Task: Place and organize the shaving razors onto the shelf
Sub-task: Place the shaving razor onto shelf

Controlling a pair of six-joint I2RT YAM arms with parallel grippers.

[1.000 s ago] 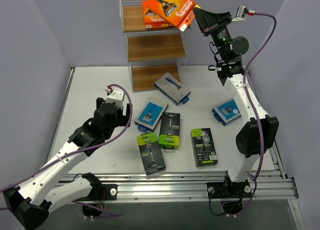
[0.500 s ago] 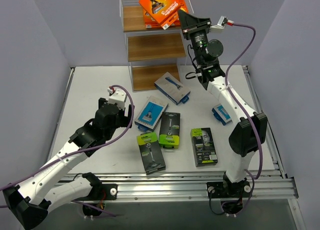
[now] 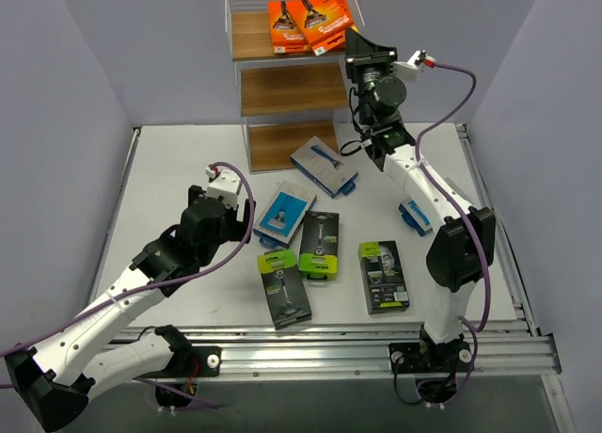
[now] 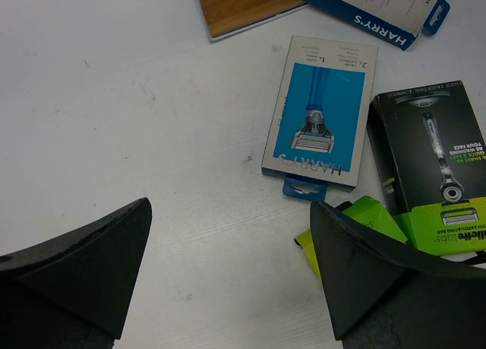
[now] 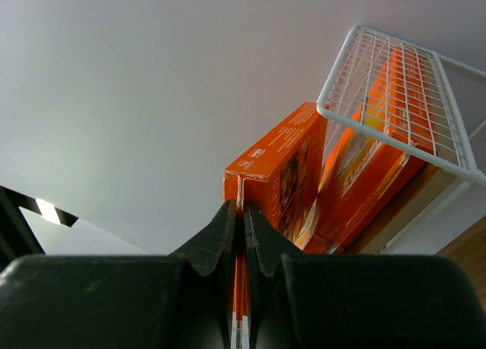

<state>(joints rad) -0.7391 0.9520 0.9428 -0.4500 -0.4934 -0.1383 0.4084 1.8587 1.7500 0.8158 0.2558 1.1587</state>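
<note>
The shelf stands at the back of the table. Two orange razor packs lie in its railed top tier. My right gripper is shut on the edge flap of a third orange pack, held in that tier beside the first two. The right wrist view shows the gripper pinching this pack, with the other orange packs under the wire rail. My left gripper hangs open and empty over the table, near a blue-and-white pack and a black pack.
More packs lie on the table: blue-and-white ones and black ones with lime tops. The shelf's middle board and bottom board carry nothing.
My right arm swung left and lowered the orange pack from above the shelf's right side into the top tier, next to the other orange packs. The left arm barely moved.
</note>
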